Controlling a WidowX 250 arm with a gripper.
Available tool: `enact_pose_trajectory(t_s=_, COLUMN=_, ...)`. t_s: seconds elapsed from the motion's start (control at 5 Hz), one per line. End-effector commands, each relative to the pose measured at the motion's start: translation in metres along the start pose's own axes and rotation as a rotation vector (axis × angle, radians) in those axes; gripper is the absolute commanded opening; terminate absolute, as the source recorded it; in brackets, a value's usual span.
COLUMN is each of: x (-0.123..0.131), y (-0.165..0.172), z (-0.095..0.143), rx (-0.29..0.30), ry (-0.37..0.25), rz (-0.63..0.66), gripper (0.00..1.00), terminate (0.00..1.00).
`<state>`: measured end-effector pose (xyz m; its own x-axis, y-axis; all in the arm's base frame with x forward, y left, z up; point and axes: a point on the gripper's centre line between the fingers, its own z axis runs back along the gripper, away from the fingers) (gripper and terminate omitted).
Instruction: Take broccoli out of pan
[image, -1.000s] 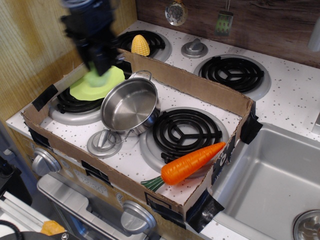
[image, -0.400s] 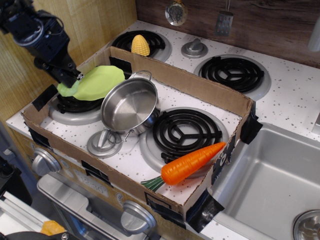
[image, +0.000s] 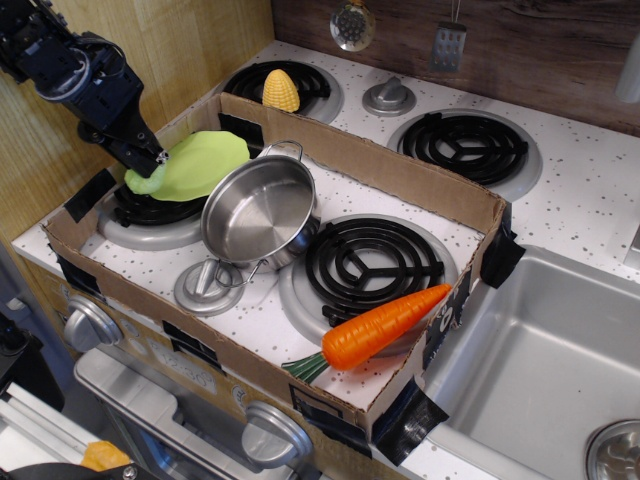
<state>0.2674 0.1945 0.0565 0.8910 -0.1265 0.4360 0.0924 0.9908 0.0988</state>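
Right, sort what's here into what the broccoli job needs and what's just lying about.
Job: pan, empty inside; broccoli, probably the pale green lump at the claw tip, hard to tell from the plate; claw.
Lying about: plate, carrot, corn, box.

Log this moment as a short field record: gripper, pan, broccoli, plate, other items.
gripper: at the left edge of the box, touching the plate's near-left rim; mostly shut
pan: steel, tilted, empty inside
broccoli: not clearly visible; not in the pan
plate: lime green, resting on the front-left burner beside the pan
stove knob: grey, in front of the pan
carrot: lying at the box's front right
corn: on the burner behind the box
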Motion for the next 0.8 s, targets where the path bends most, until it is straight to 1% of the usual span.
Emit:
enact_pose_trajectory(t_s=0.0, x=0.002, y=0.002, z=0.005, rx=0.041, ry=-0.048, rz=0.000, gripper=0.00, terminate=0.00)
enact_pose_trajectory(t_s=0.2, x=0.005, y=0.000, z=0.010, rx=0.017, ry=-0.045, rz=-0.032, gripper=1.00, terminate=0.00)
enact_pose_trajectory(t_s=0.4, x=0.016, y=-0.001, z=0.021, rx=0.051, ry=-0.029, rz=-0.084, gripper=1.00, terminate=0.00)
enact_pose_trajectory(t_s=0.6, x=0.030, y=-0.003, z=0.039, rx=0.098, ry=-0.003, rz=-0.134, gripper=1.00, terminate=1.00)
